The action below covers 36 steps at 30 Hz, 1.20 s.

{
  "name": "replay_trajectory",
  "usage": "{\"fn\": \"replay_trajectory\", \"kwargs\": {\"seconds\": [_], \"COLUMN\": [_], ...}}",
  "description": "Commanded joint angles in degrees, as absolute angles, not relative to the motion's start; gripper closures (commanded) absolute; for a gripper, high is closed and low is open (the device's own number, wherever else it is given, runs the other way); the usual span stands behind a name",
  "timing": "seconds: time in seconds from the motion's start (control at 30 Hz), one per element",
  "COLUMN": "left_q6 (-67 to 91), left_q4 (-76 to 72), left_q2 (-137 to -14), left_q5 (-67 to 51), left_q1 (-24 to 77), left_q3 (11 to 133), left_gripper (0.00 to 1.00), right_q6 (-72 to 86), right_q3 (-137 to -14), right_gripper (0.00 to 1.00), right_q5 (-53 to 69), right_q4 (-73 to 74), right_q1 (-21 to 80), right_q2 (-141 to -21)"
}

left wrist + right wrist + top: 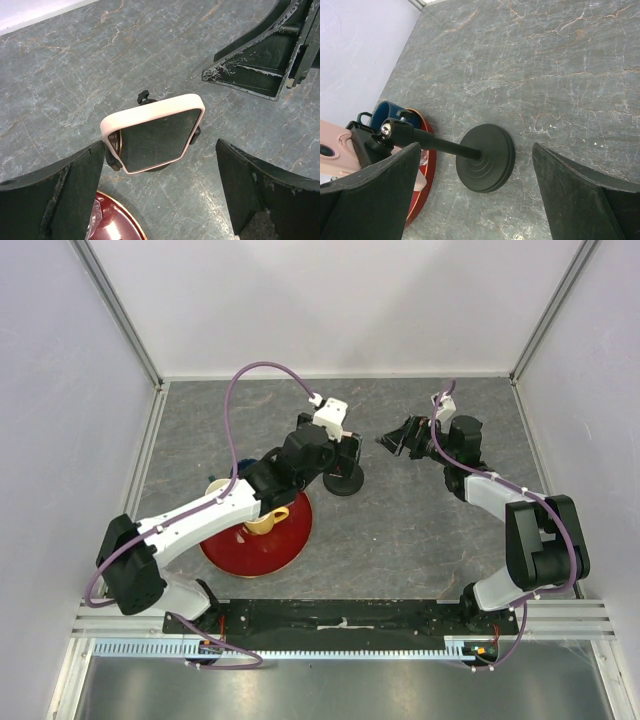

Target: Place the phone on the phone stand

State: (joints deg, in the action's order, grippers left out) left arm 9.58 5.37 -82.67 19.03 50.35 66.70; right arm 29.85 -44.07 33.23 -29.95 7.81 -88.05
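The phone [152, 132], with a black screen and pink rim, sits in the clamp head of the black phone stand, whose clamp arms grip its two long edges. Its pink back [335, 150] shows in the right wrist view. The stand has a round base [487, 157] and a thin post [435, 145]; the base also shows from above [343, 483]. My left gripper [160, 197] is open and empty just above the phone, its fingers [50, 195] wide apart. My right gripper [475, 200] is open and empty to the right of the stand [400, 440].
A red round tray [255, 550] lies left of the stand with a yellow mug [265, 520] on it. A blue mug [387, 112] stands on the tray. The right gripper's fingers [260, 70] hang to the right of the phone. Walls enclose the grey table.
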Motion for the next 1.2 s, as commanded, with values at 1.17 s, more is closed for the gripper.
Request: {"fn": "replay_trajectory", "kwargs": {"seconds": [1.17], "left_q6": [6.2], "left_q4": [9.7], "left_q2": [-54.3], "left_q5": [15.4], "left_q1": [47.2], "left_q3": [56.2], "left_gripper": [0.02], "right_q6": [-4.7], "right_q3": [-47.9], "right_gripper": [0.02], "right_q5": [44.6], "right_q4": [-16.2], "right_q1": [21.3], "right_q2": [-76.0]}}
